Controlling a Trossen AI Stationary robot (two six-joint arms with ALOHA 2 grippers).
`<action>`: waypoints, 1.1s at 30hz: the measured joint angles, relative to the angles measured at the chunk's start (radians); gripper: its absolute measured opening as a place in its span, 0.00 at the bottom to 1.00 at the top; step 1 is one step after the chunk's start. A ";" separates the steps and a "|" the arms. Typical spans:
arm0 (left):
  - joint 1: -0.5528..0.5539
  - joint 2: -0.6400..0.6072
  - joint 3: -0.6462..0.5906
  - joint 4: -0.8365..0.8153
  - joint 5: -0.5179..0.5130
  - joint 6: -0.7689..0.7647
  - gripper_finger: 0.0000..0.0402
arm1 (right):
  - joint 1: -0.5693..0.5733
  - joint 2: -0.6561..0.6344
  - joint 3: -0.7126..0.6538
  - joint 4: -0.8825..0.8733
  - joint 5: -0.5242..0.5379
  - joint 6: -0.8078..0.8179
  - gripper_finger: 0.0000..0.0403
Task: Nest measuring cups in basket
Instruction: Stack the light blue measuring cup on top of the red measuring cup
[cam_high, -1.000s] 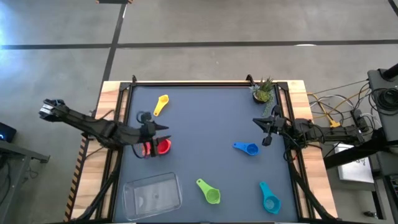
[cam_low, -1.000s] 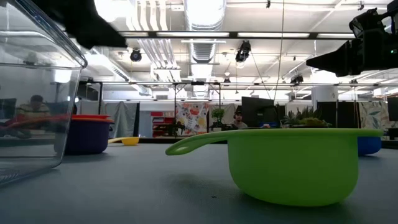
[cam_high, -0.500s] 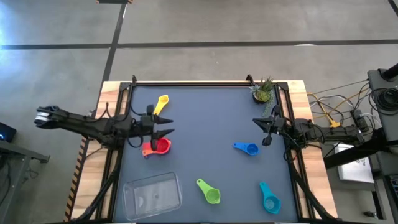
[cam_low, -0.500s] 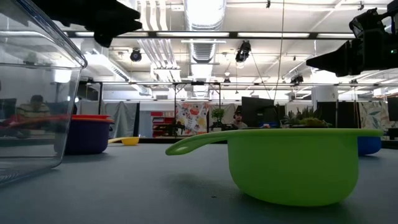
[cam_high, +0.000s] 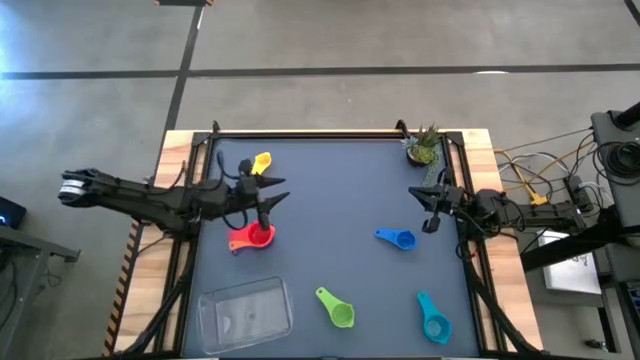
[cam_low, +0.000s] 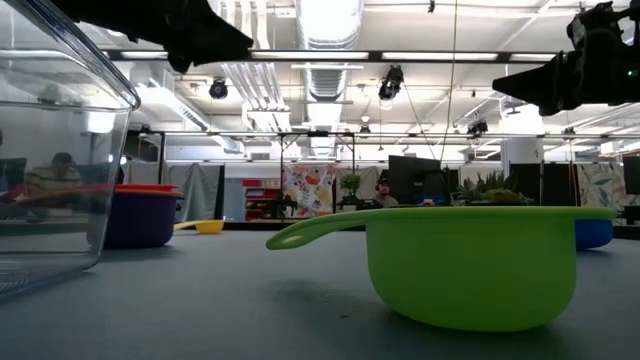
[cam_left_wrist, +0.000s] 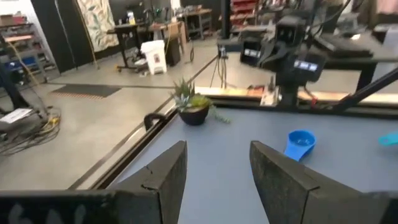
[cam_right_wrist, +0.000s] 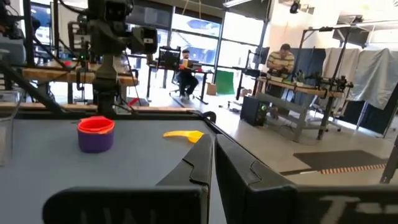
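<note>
A red measuring cup (cam_high: 253, 237) sits nested in a purple one (cam_right_wrist: 96, 142) at the table's left. My left gripper (cam_high: 272, 198) hovers just past this stack, toward the far right of it. It is open and level, with nothing between its fingers (cam_left_wrist: 163, 177). A yellow cup (cam_high: 260, 163) lies toward the far edge. A blue cup (cam_high: 398, 238) lies right of centre. A green cup (cam_high: 338, 309) and a teal cup (cam_high: 433, 320) lie near the front edge. The clear basket (cam_high: 245, 310) stands at the front left. My right gripper (cam_high: 425, 205) waits shut above the table's right side.
A small potted plant (cam_high: 423, 147) stands in the far right corner. A raised rail (cam_high: 320, 133) runs along the table's far edge and sides. Bare dark mat lies across the table's middle (cam_high: 330, 210).
My left gripper has gone from just above the red cup toward the table's far edge and to the right, rising a little. It has tipped up a little, from a slight downward slant to nearly level. Its fingers stay apart, and the red cup stays where it was.
</note>
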 joint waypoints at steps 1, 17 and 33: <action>0.000 0.016 0.003 0.000 -0.009 0.001 0.39 | 0.000 0.000 0.000 0.000 0.000 0.000 0.02; 0.013 0.066 0.003 0.151 0.038 -0.031 0.39 | 0.002 0.171 0.242 -0.218 -0.155 0.255 0.02; 0.013 0.078 -0.047 0.214 0.092 -0.038 0.39 | 0.112 0.688 0.667 -0.714 -0.322 0.352 0.02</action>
